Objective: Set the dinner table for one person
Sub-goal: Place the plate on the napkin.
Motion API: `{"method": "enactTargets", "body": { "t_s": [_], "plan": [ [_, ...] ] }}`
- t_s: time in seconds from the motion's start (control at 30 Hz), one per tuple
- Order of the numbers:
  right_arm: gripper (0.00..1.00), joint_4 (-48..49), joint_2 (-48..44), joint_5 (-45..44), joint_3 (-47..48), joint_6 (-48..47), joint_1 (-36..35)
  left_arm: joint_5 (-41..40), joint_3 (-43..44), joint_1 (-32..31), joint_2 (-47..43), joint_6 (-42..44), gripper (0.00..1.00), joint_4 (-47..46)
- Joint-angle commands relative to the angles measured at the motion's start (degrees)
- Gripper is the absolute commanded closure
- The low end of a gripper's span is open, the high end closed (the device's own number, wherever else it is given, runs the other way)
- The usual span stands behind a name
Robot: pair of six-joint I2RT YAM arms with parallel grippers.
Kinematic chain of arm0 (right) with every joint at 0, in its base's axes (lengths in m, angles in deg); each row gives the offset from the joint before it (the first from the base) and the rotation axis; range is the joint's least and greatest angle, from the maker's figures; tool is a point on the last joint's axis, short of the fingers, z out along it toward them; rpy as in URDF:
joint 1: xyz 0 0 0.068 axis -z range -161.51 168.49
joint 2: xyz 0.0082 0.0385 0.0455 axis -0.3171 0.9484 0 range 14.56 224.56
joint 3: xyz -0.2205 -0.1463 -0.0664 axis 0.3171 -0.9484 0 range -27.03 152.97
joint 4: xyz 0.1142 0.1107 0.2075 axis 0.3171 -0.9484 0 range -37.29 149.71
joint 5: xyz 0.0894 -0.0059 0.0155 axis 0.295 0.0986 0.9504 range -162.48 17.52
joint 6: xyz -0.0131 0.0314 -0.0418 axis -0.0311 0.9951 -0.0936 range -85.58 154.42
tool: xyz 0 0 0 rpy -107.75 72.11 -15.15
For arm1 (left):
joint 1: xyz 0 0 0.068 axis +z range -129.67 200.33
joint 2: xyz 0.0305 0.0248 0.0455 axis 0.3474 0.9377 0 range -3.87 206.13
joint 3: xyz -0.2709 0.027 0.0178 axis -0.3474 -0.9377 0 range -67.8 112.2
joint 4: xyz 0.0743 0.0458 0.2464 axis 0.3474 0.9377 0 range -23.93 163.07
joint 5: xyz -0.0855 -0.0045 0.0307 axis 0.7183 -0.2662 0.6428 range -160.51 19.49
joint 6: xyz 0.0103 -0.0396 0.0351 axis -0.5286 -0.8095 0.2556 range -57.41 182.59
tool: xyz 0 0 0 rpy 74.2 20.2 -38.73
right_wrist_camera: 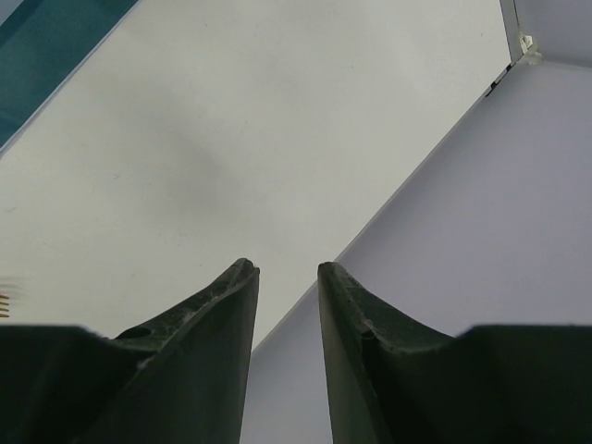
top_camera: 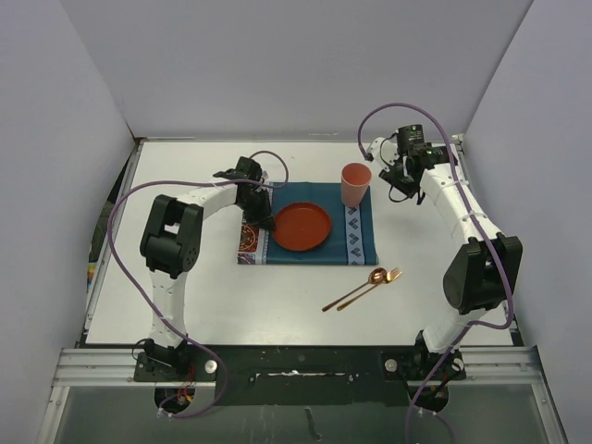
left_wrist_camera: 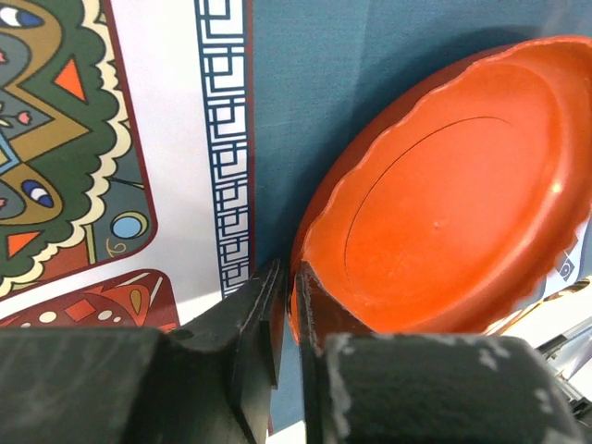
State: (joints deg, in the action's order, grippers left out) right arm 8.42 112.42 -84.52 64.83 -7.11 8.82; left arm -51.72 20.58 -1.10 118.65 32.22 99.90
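Observation:
The white dinner table (top_camera: 185, 296) carries a teal placemat (top_camera: 319, 254) with patterned ends. An orange-red plate (top_camera: 301, 227) lies on the placemat's middle. A salmon cup (top_camera: 356, 183) stands upright at the mat's far right corner. My left gripper (top_camera: 266, 222) is at the plate's left rim. In the left wrist view the gripper (left_wrist_camera: 289, 277) is shut on the rim of the plate (left_wrist_camera: 444, 203), over the placemat (left_wrist_camera: 287, 111). My right gripper (top_camera: 390, 178) hovers just right of the cup. It is open and empty in the right wrist view (right_wrist_camera: 287, 268).
A copper spoon (top_camera: 375, 277) and a copper fork (top_camera: 393, 275) lie side by side on the bare table, right of the placemat's near corner. White walls enclose the table at the back and both sides. The right wrist view shows bare tabletop (right_wrist_camera: 231, 139) meeting the wall.

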Motion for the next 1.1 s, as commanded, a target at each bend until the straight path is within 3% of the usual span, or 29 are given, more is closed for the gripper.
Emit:
{"method": "enactTargets", "body": {
  "t_s": [0.0,0.3,0.33,0.37,0.4,0.67,0.7,0.77,0.8,1.07],
  "plan": [
    [0.66,0.2,-3.3,-0.1,0.3,0.3,0.4,-0.6,1.9,0.1,2.6,0.8,0.88,-1.1],
    [0.67,-1.4,-3.1,2.5,2.2,1.6,-0.5,-1.1,2.1,0.1,0.3,0.3,0.5,-1.8],
    [0.67,-2.1,-3.2,2.9,2.8,1.7,-0.9,-1.3,2.1,0.0,-0.2,0.3,0.34,-1.8],
    [0.67,-2.8,-3.5,3.4,3.5,1.5,-1.6,-1.6,1.9,0.1,-0.8,0.3,0.06,-2.0],
    [0.67,-3.6,-3.9,3.9,4.2,1.1,-2.6,-1.8,1.8,0.1,-1.4,0.4,0.03,-2.1],
    [0.71,-14.1,-4.4,12.3,8.6,1.1,-18.4,-1.7,2.0,0.3,-6.6,0.3,0.02,-1.1],
    [0.76,-14.3,-4.2,13.6,8.2,1.7,-20.0,-1.7,2.1,0.4,-8.1,0.4,0.02,-0.9],
    [0.96,-14.6,-3.0,16.6,7.4,2.8,-22.7,-2.2,2.3,1.0,-10.9,1.0,0.02,0.4],
    [1.0,-15.1,-2.2,18.4,7.3,3.1,-23.9,-2.6,2.5,1.5,-12.7,1.5,0.02,1.3],
    [1.0,-12.2,6.5,33.1,3.3,6.0,-27.3,-4.4,0.5,11.5,-27.9,5.3,0.02,7.9]
  ]
}}
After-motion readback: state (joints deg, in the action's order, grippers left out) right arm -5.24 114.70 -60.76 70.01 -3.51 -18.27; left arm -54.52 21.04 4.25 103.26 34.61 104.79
